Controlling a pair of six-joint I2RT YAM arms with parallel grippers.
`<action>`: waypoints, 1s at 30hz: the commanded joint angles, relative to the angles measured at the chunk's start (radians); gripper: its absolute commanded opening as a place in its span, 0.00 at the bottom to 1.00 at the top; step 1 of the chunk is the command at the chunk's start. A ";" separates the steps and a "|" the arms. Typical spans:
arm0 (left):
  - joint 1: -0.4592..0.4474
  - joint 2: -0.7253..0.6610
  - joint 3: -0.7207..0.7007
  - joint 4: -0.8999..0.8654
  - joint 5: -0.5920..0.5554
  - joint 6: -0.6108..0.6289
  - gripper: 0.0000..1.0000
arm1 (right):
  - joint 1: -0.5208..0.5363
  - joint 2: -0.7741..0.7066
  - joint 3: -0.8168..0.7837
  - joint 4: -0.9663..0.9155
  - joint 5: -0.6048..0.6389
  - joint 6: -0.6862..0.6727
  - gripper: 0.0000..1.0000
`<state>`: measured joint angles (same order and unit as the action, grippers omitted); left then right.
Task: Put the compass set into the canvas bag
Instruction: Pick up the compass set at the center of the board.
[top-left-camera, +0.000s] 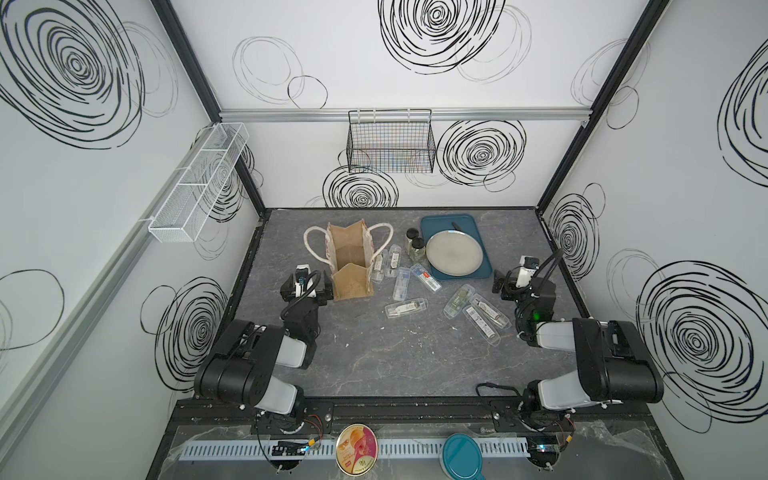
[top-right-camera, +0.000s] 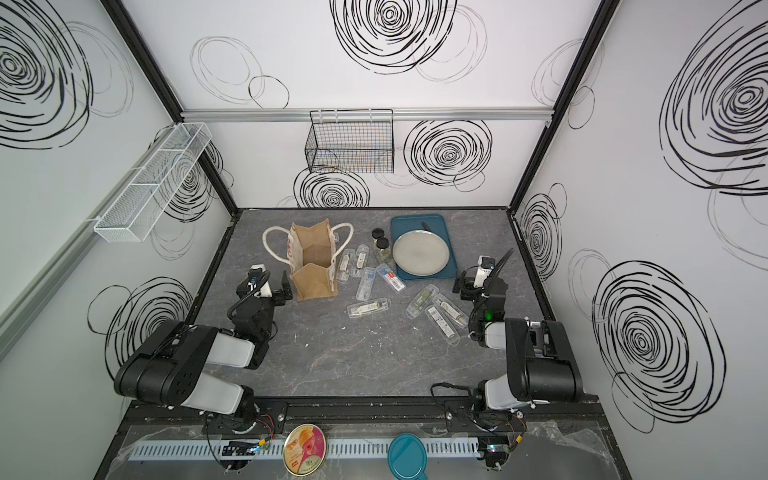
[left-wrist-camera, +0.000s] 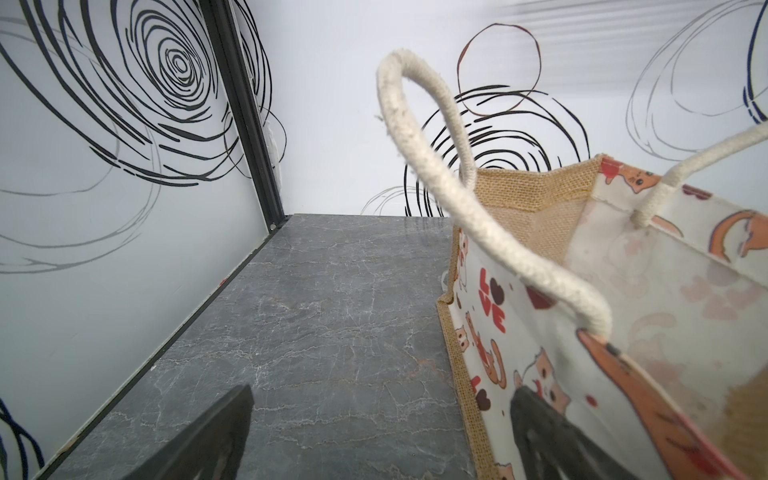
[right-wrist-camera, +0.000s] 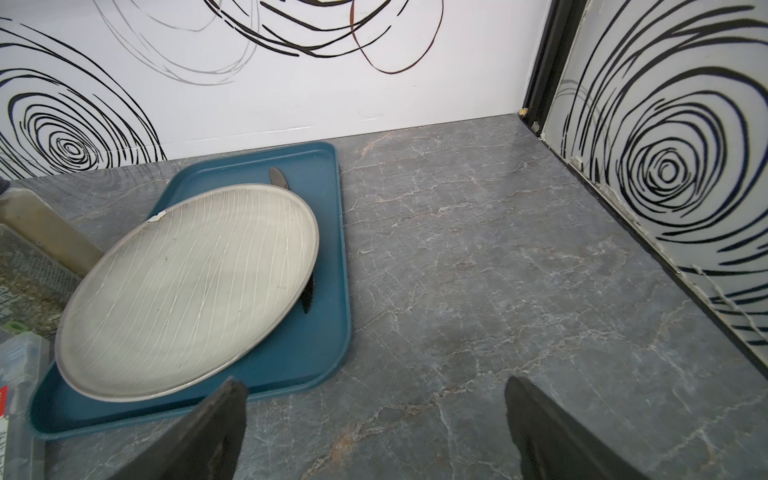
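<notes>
The canvas bag (top-left-camera: 351, 266) (top-right-camera: 312, 266) stands open at the back left of the table, its white rope handles flopped out to both sides. Several clear plastic compass set cases (top-left-camera: 406, 308) (top-right-camera: 368, 308) lie scattered to the right of the bag; two (top-left-camera: 385, 262) rest right beside it. My left gripper (top-left-camera: 307, 286) (top-right-camera: 266, 286) (left-wrist-camera: 384, 399) is open and empty just left of the bag (left-wrist-camera: 623, 291), one finger (left-wrist-camera: 540, 428) close to the printed side panel. Beside the tray's near right corner, my right gripper (top-left-camera: 521, 284) (top-right-camera: 478, 284) (right-wrist-camera: 376, 388) is open over bare table.
A blue tray (top-left-camera: 478, 272) (right-wrist-camera: 324, 332) at the back holds a grey plate (top-left-camera: 454, 252) (right-wrist-camera: 187, 291) with a knife (right-wrist-camera: 277, 176) under it. Two dark-lidded jars (top-left-camera: 416, 245) stand left of the tray. Wire baskets (top-left-camera: 390, 141) hang on the walls. A round tin (top-left-camera: 356, 449) and a teal lid (top-left-camera: 462, 455) lie on the front ledge.
</notes>
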<state>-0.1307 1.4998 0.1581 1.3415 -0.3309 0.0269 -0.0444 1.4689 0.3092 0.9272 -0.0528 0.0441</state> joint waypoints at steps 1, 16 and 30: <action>-0.001 0.005 0.014 0.056 0.000 0.015 0.99 | -0.005 0.006 0.019 -0.002 -0.009 -0.004 1.00; 0.041 -0.098 -0.035 0.055 -0.057 -0.058 0.99 | 0.059 -0.213 0.136 -0.407 0.077 -0.013 1.00; 0.004 -0.731 0.337 -1.257 -0.073 -0.223 0.99 | 0.303 -0.477 0.354 -1.194 0.079 0.237 0.90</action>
<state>-0.1169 0.8318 0.4515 0.4381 -0.4381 -0.1307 0.2054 0.9890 0.6182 -0.0216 0.0322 0.2077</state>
